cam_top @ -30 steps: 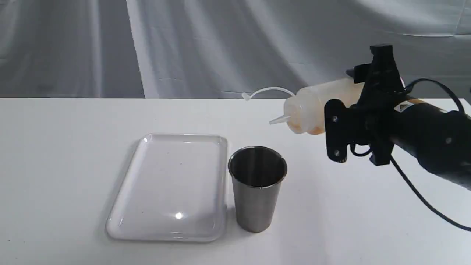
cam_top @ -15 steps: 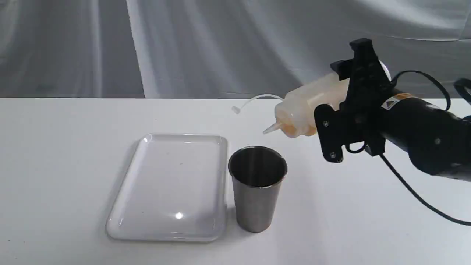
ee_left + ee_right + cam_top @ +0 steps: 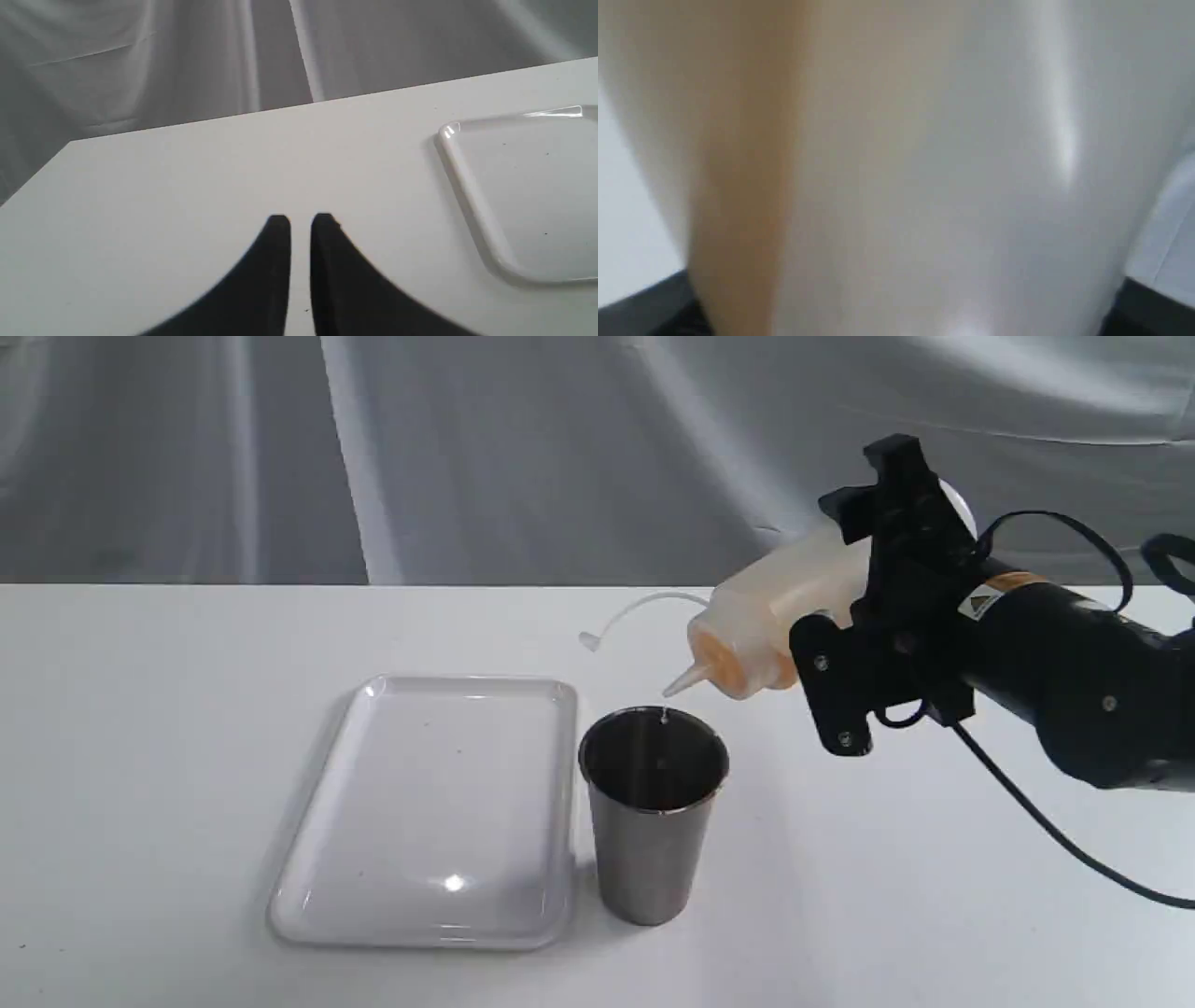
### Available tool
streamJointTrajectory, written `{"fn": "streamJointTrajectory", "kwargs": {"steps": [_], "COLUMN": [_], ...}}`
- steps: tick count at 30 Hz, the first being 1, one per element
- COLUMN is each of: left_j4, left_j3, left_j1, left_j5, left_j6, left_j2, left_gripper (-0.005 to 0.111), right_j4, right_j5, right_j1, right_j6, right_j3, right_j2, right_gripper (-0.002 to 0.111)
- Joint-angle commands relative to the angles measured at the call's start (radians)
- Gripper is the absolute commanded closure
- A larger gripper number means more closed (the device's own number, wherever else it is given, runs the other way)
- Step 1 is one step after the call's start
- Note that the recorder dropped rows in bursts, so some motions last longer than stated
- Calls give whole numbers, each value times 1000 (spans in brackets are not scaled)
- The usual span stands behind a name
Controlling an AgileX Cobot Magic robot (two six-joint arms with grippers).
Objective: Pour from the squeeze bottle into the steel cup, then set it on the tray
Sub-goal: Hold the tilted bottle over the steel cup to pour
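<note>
Right gripper (image 3: 864, 597): jaws clamped on bottle (image 3: 761, 621), tilted nozzle-down, amber liquid pooled at the shoulder. Nozzle tip ahead of the jaws, just above cup (image 3: 649, 859) rim, a drop under it. Tray (image 3: 308, 859) just beside cup. Left gripper (image 3: 300, 224): jaws nearly together, empty, over table (image 3: 187, 177)

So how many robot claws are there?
2. The right claw grips the squeeze bottle, tilted over the steel cup. The left claw shows only in its wrist view, over the table beside the tray, holding nothing.
</note>
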Motion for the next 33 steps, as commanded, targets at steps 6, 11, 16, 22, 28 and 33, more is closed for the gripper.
{"fn": "streamJointTrajectory", "kwargs": {"steps": [6, 11, 16, 22, 28, 33], "left_j4": [0, 0, 0, 0, 0, 0], "left_j3": [4, 4, 4, 4, 4, 4], "left_j1": [0, 0, 0, 0, 0, 0], "left_j5": [-7, -7, -7, -7, -7, -7], "left_j6": [-2, -2, -2, -2, -2, -2], "left_j2": [-3, -3, -3, -3, -3, -3], "left_gripper": [98, 98, 98, 98, 98, 98], "right_j4": [-3, -18, -53, -99, -99, -99], "right_j5": [-82, -82, -82, -84, -120, -120], "right_j1": [1, -21, -27, -27, -27, -27], "right_j6": [-10, -10, -12, -12, -12, -9], "right_j3": [-10, -10, -10, -10, -10, -10], "right_j2": [-7, -7, -7, -7, 12, 29], "right_gripper": [91, 91, 91, 91, 91, 91]}}
